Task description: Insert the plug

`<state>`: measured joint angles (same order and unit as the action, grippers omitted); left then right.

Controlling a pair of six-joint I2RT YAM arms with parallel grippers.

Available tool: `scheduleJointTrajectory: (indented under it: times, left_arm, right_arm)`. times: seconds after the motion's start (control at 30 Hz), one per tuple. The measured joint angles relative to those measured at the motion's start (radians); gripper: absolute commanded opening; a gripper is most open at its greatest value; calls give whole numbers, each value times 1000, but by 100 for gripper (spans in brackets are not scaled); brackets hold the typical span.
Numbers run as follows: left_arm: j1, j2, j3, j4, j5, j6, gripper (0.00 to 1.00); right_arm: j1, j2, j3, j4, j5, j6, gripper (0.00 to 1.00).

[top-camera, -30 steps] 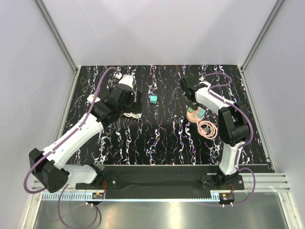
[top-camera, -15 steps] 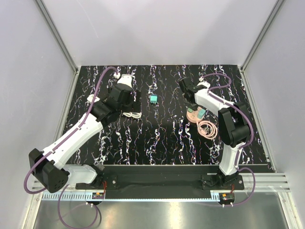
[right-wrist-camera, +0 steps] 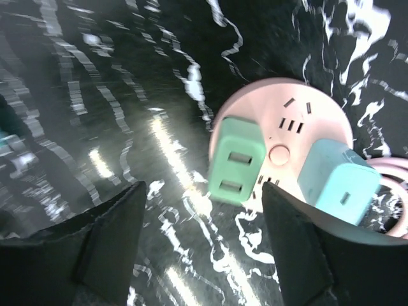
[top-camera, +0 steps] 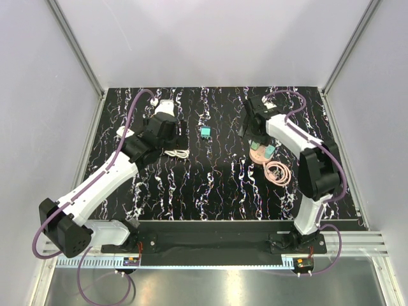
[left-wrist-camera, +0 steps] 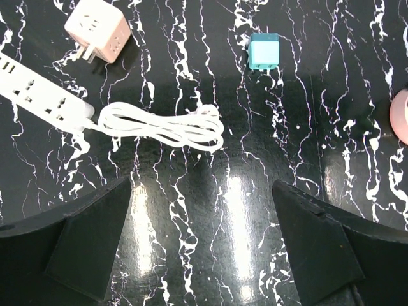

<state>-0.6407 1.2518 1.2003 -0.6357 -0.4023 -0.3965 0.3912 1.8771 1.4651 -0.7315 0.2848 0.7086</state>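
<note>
A round pink socket hub [right-wrist-camera: 322, 121] lies on the black marbled table. A green plug [right-wrist-camera: 236, 167] stands in its far-left side, and a light blue plug [right-wrist-camera: 335, 182] stands beside it on the right. My right gripper [right-wrist-camera: 204, 255] is open and hovers just short of the green plug, touching nothing. In the top view the hub [top-camera: 257, 155] lies just in front of the right gripper [top-camera: 248, 129]. My left gripper [left-wrist-camera: 203, 248] is open over bare table, with a teal cube plug [left-wrist-camera: 263, 51] lying loose ahead of it.
A white power strip [left-wrist-camera: 41, 92] with its coiled white cable [left-wrist-camera: 162, 125] and a pale cube adapter [left-wrist-camera: 97, 30] lie at the left. A coiled pink cable [top-camera: 278, 171] lies near the hub. White walls enclose the table.
My right gripper has opened, let go of the green plug and drawn back from the hub toward the far side. The left arm has hardly moved.
</note>
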Motion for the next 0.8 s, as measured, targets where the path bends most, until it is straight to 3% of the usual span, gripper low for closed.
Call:
scheduleJointTrajectory:
  times: [0.17, 0.3, 0.6, 0.8]
  left_arm:
    - [5, 0, 0, 1, -27, -24, 99]
    - [13, 15, 0, 2, -32, -37, 99]
    - [123, 238, 28, -19, 117, -33, 96]
    - [215, 318, 132, -38, 122, 34, 95]
  right_arm:
    - [0, -134, 3, -18, -23, -50, 88]
    - [0, -240, -25, -18, -53, -78, 86]
    - [0, -497, -262, 1, -188, -171, 82]
    - [0, -697, -412, 61, -288, -188, 83]
